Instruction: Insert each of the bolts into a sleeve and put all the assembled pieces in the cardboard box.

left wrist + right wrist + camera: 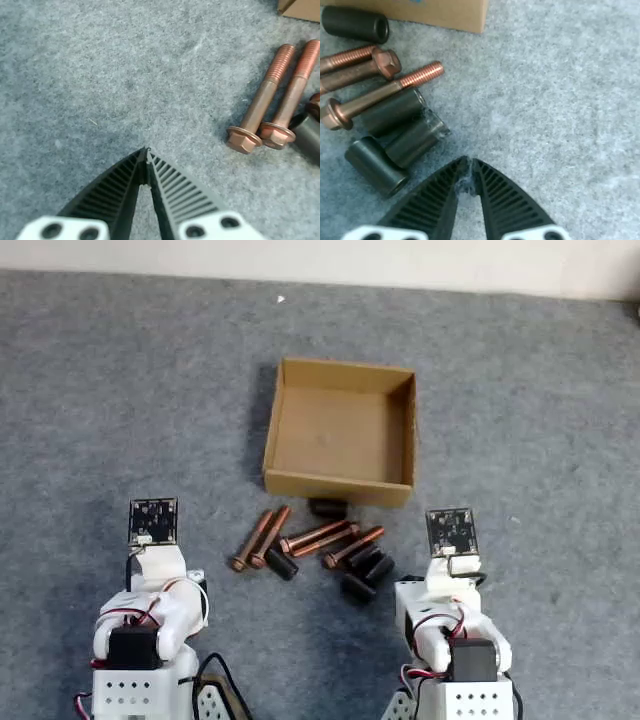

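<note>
Five copper bolts [318, 536] lie loose on the grey carpet [120, 390], just in front of the cardboard box [335, 485], each outside the sleeves [365, 575]. Two bolts lie side by side on the left arm's side. Another rests against a cluster of three black sleeves on the right arm's side. A fourth sleeve lies just beside the box's front wall, and a fifth by the bolt pair. The left gripper [146, 152] has its jaws closed on nothing, near the bolt pair's heads. The right gripper [468, 165] is likewise closed and holds nothing, just beside the sleeve cluster.
</note>
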